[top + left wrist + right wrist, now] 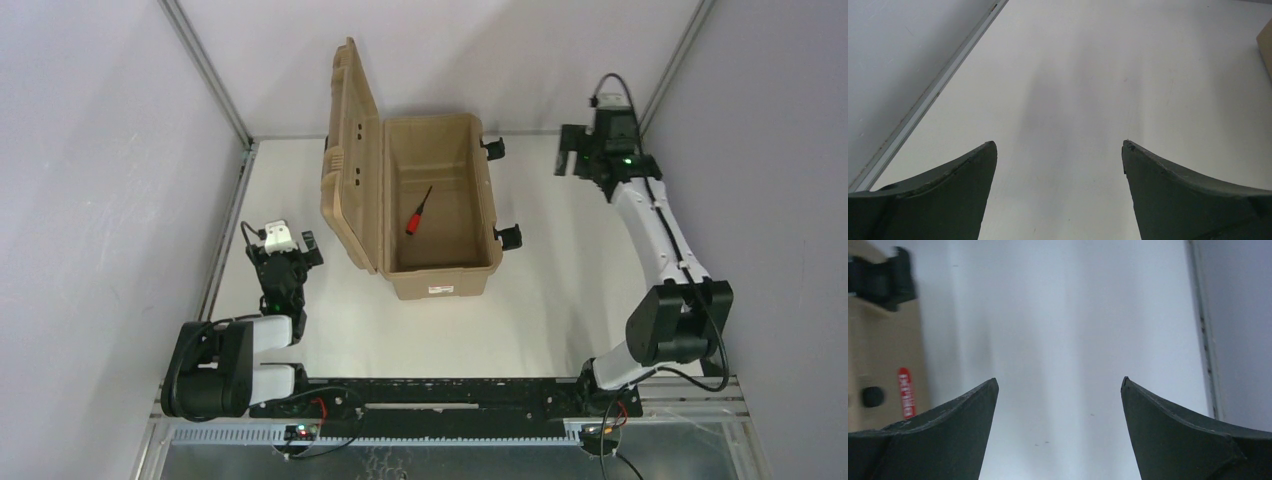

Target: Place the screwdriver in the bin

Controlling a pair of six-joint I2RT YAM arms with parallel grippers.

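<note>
The tan bin (pixel 440 283) stands open in the middle of the table, its ribbed lid (pixel 352 160) swung up to the left. The red-handled screwdriver (pixel 417 212) lies on the bin's floor, its black shaft pointing to the far right. My left gripper (pixel 293 243) is open and empty, low over the table to the left of the lid; its wrist view (pixel 1059 145) shows only bare table between the fingers. My right gripper (pixel 566 150) is open and empty, to the right of the bin near the back; it also shows in the right wrist view (pixel 1059 380).
Two black latches (pixel 508 237) stick out from the bin's right side; one shows in the right wrist view (pixel 883 280) above a red label (pixel 906 392). A corner of the lid (pixel 1267 47) shows at the left wrist view's right edge. Grey walls with metal rails close in the table.
</note>
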